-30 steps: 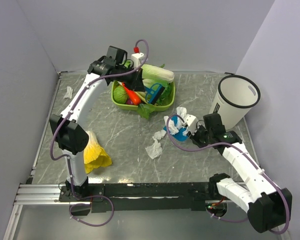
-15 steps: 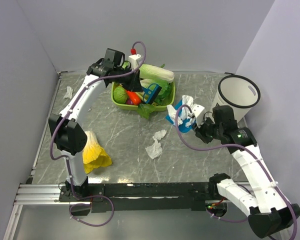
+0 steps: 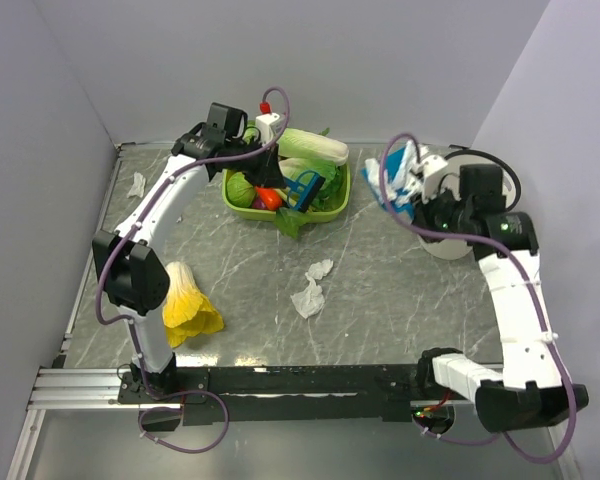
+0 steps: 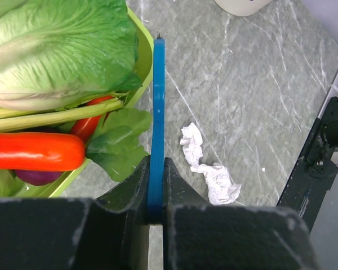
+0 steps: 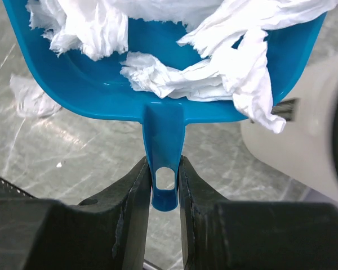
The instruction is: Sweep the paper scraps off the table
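Far L edge of table (image 3: 380,310): one of the paper scraps (image 3: 137,185), a small crumpled white tissue wad, lying alone. Front-L: yellow leafy veg (image 3: 187,308) flat on surface. L gripper (image 4: 156,169) over rim of green basket (image 4: 136,34) w/ veg inside, jaws clamped on thin blue brush (image 4: 157,101), seen edge-on in wrist view. Mid-table: two more scraps (image 3: 310,297), white, torn edges, just beside each other, loose. R gripper (image 5: 164,183) held up beside white bin (image 5: 304,129), jaws pinched on handle of blue dustpan (image 5: 96,95). Pan is loaded w/ more white wads (image 5: 219,62), some hanging over rim.
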### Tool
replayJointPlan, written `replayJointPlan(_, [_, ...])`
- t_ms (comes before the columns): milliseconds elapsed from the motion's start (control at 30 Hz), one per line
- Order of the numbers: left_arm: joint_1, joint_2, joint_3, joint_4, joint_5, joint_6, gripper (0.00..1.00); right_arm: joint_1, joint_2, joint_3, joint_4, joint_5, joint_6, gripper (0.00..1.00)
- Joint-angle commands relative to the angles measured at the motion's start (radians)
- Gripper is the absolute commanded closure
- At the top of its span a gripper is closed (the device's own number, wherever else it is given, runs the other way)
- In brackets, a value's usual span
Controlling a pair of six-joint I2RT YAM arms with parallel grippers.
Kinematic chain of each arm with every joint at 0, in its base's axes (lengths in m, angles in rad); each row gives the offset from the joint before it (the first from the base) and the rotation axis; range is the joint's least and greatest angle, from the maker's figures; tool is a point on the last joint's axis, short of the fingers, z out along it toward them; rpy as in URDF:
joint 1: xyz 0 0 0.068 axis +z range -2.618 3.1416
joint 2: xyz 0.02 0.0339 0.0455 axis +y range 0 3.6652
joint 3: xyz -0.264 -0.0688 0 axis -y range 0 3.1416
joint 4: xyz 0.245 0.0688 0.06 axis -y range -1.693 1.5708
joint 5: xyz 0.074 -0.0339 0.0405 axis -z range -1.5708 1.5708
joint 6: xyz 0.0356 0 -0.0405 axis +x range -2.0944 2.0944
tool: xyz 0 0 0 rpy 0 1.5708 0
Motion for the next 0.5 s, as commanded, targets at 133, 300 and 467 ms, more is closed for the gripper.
replayJointPlan(133, [0.003,-0.087,-0.042,0.073,0.059,-0.02,0.99,-0.21,0.129,0.24,-0.038,-0.004,0.022,1.0])
replayJointPlan(300, [0.002,-0.097,-0.053,0.079,0.073,-0.033,0.99,-0.3,0.199,0.318,-0.061,0.086,-0.013,1.0])
replayJointPlan(467, [-0.008,-0.11,-0.054,0.076,0.072,-0.025,0.99,-0.366,0.259,0.397,-0.078,0.199,-0.068,1.0])
